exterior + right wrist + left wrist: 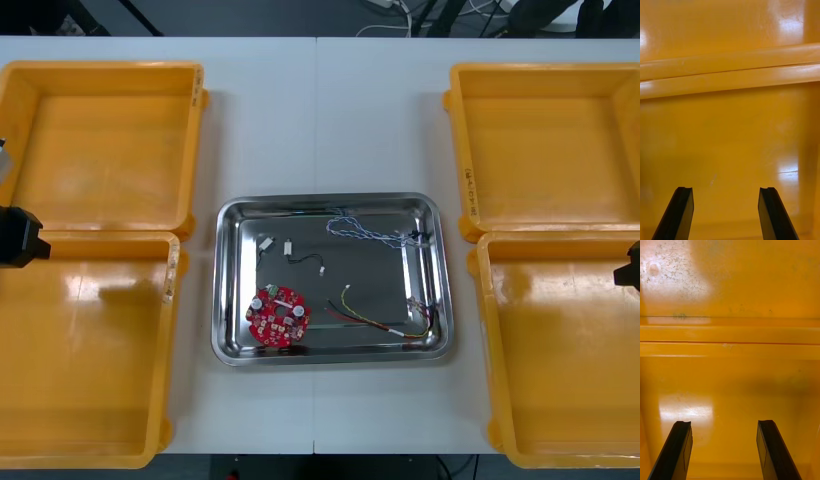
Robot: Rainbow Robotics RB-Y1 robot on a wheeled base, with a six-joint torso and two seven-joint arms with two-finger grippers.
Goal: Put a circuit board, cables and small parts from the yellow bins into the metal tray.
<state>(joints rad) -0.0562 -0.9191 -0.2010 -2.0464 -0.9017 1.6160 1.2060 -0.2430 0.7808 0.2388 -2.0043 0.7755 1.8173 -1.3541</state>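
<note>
The metal tray (228, 280) lies mid-table and holds a round red circuit board (278, 317), a twisted blue and white cable (360, 231), a red and yellow cable (385, 322), a black cable (305, 260) and small metal parts (266, 243). My left gripper (724, 450) hangs open over the bare floor of the near left yellow bin (730, 390); its body shows at the far left (18, 237). My right gripper (726, 215) is open above the near right yellow bin (730, 142), its body at the right edge (630, 266).
Two yellow bins stand on the left (100, 150) (85, 350) and two on the right (545, 150) (560, 350), all with bare floors. Bin rims (730, 75) (730, 339) run across beyond each pair of fingers. White table (320, 110) shows between them.
</note>
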